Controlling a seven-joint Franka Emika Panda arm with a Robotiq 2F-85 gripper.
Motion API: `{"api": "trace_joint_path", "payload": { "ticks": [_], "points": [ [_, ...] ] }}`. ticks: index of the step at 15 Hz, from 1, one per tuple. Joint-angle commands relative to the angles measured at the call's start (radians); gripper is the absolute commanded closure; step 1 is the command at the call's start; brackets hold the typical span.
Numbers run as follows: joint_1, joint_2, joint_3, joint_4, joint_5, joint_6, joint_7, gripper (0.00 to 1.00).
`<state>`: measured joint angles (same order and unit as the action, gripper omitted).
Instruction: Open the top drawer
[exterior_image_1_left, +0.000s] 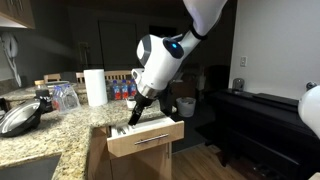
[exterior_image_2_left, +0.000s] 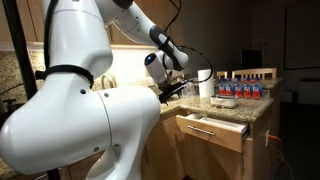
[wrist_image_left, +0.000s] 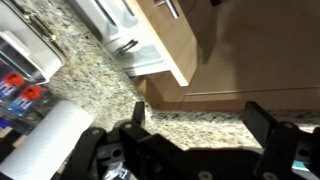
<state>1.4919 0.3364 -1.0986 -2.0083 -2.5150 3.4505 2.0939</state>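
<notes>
The top drawer stands pulled out from under the granite counter, with a light-wood front, a silver bar handle and a white interior. It shows in both exterior views and at the top of the wrist view. My gripper hangs above the granite counter's edge, clear of the handle. In the wrist view its two black fingers stand wide apart with only granite between them. It is open and empty.
The granite counter carries a paper towel roll, drink bottles, a glass jar and a pan lid. A dark piano stands across the floor. Wood cabinet fronts sit below the drawer.
</notes>
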Motion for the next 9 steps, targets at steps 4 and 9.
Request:
{"api": "trace_joint_path", "payload": {
  "ticks": [4,9],
  "points": [
    [0.071,0.010,-0.086,0.003,0.000,-0.005,0.050,0.00],
    [0.058,0.076,-0.129,0.058,0.025,0.008,0.092,0.00]
  ]
}}
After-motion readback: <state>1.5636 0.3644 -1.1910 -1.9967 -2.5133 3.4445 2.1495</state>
